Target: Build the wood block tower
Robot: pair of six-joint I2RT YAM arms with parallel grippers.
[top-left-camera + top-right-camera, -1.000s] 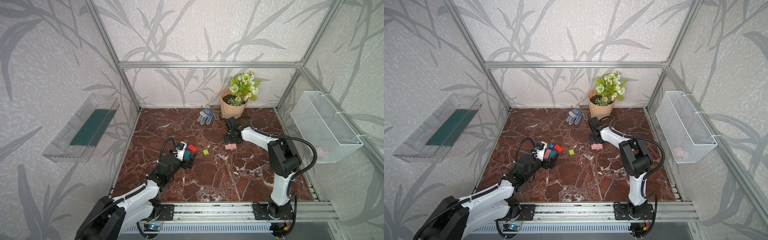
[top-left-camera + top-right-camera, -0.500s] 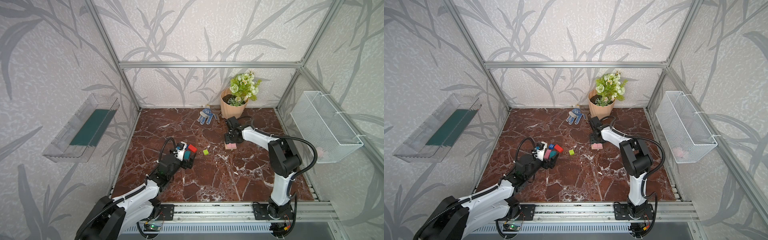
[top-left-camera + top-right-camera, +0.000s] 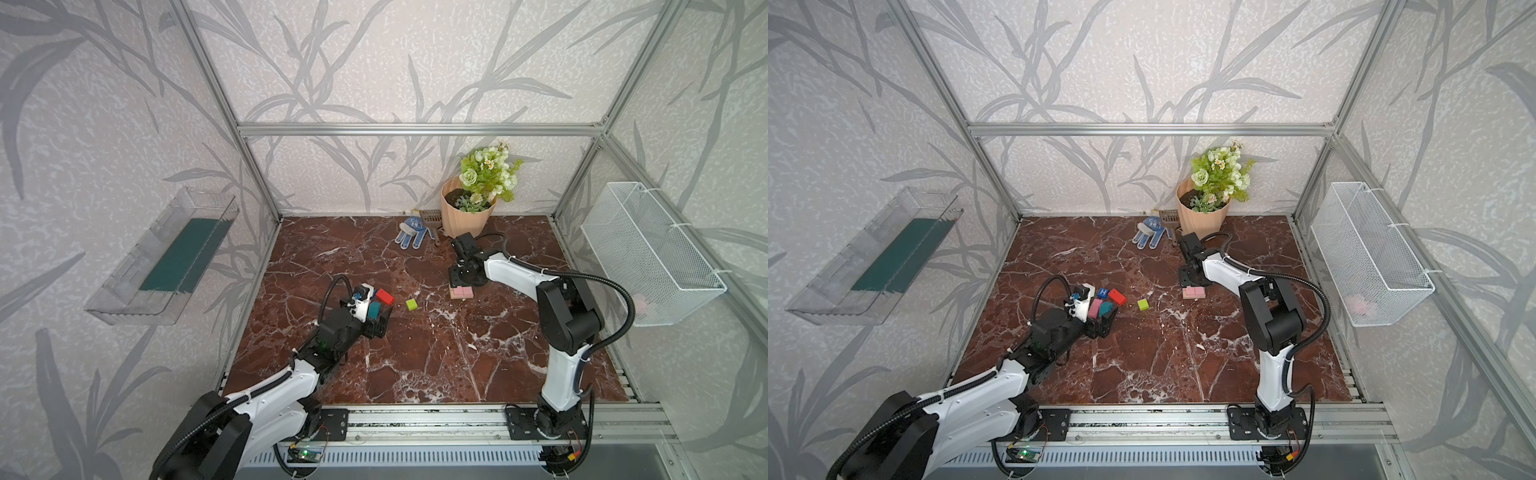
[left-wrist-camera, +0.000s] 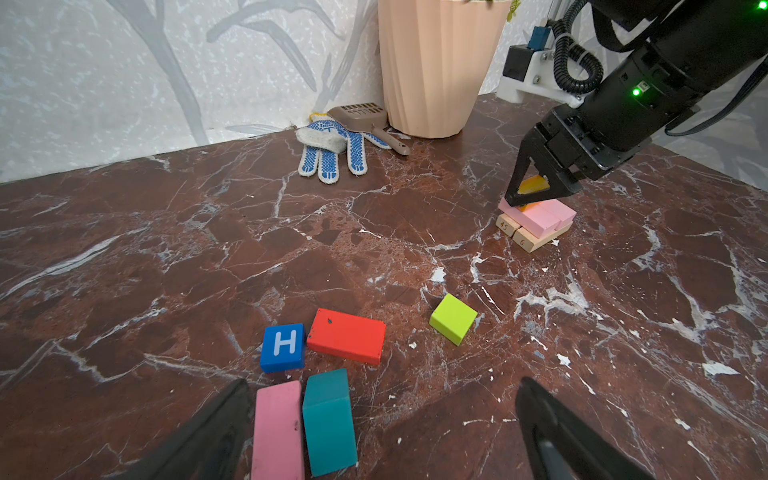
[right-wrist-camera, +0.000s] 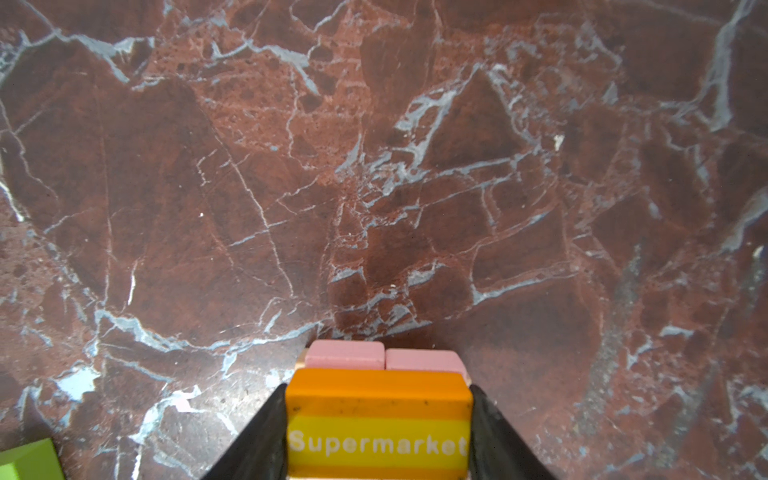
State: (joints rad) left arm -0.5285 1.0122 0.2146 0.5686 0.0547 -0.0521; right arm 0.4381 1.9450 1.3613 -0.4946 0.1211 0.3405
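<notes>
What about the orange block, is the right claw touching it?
Touching. The right wrist view shows the right gripper, jaws pressed against both sides of the orange block.

Lab test cell: aluminium frame (image 3: 419,129)

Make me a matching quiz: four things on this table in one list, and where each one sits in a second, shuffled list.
1. orange block
2. lime green block
3. teal block
4. glove

A. lying alone, nothing touching it
B. beside the flowerpot
C. in the jaws of the right gripper
D. beside a pink block

Pairs: 1-C, 2-A, 3-D, 4-B
</notes>
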